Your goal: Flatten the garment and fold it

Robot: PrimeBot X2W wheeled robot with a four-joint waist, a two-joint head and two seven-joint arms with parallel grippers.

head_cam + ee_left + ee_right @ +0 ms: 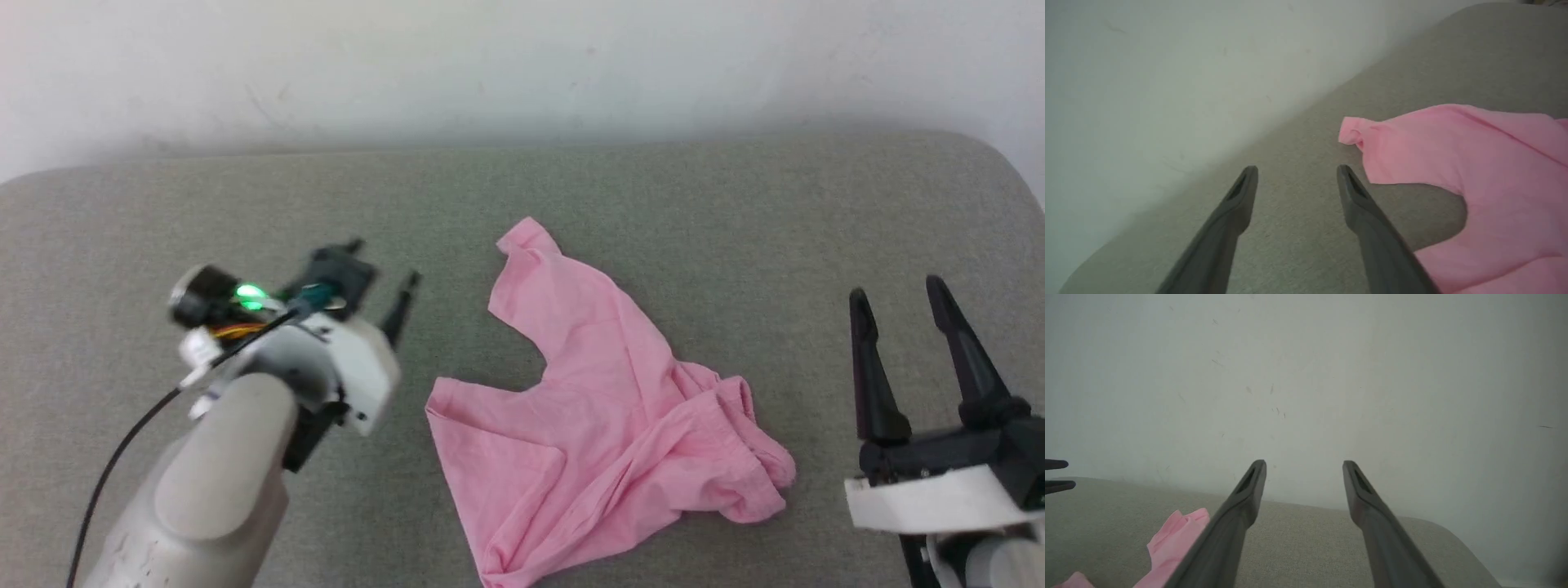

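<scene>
Lying diagonally, garment (596, 408), waistband (747, 445) right, legs (531, 245) left

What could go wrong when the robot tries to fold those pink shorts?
The shorts are crumpled and the waistband is bunched up, so folding now could trap wrinkles inside.
The far leg tip is curled over; the open left end effector beside it might pinch only that curl.
The right end effector is open and away from the cloth; a one-sided pull might just drag the shorts across the grey cushion.
</scene>
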